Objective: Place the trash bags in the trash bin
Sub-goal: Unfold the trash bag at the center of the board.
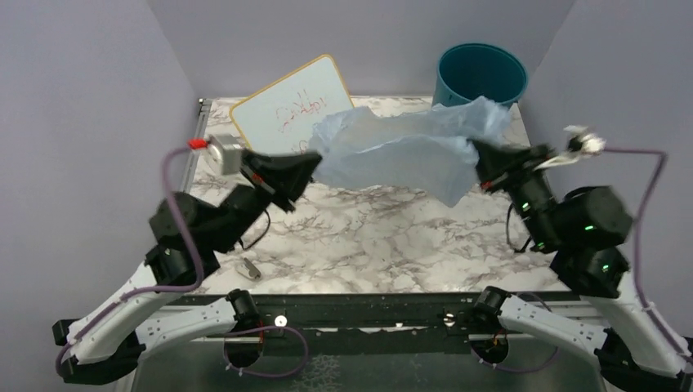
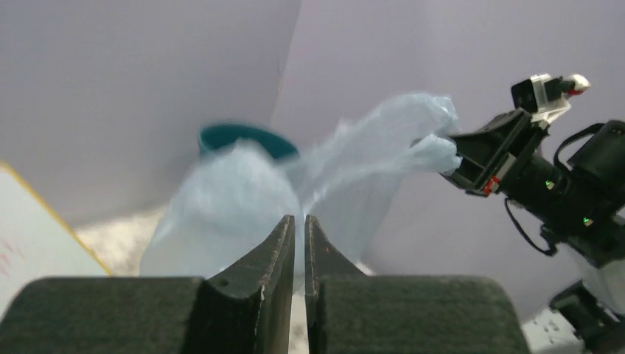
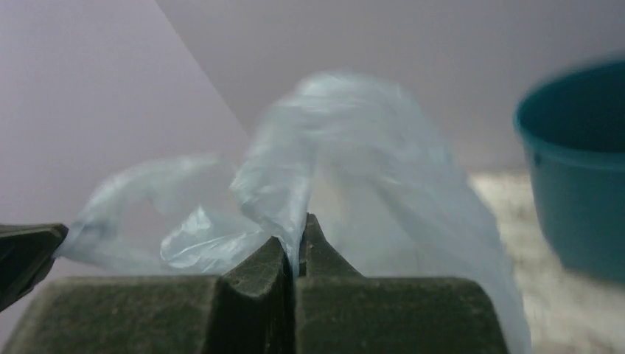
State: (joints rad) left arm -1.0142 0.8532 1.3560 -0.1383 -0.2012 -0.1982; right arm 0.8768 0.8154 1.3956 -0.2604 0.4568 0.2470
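The pale-blue trash bag (image 1: 392, 151) hangs stretched in the air between both grippers, above the marble table. My left gripper (image 1: 313, 167) pinches its left end; in the left wrist view only a thin slit shows between the jaws (image 2: 300, 217), with the blurred bag (image 2: 228, 199) bunched at the tips. My right gripper (image 1: 478, 159) is shut on the right end, and film is clamped between its fingers (image 3: 296, 228). The teal trash bin (image 1: 480, 73) stands upright at the back right, just behind the bag's right end, and shows again as the bin (image 3: 575, 184) close on the right.
A white board (image 1: 294, 110) with red writing leans at the back left of the marble table (image 1: 368, 237). A small grey object (image 1: 249, 268) lies near the front left edge. Lilac walls close in on the back and both sides.
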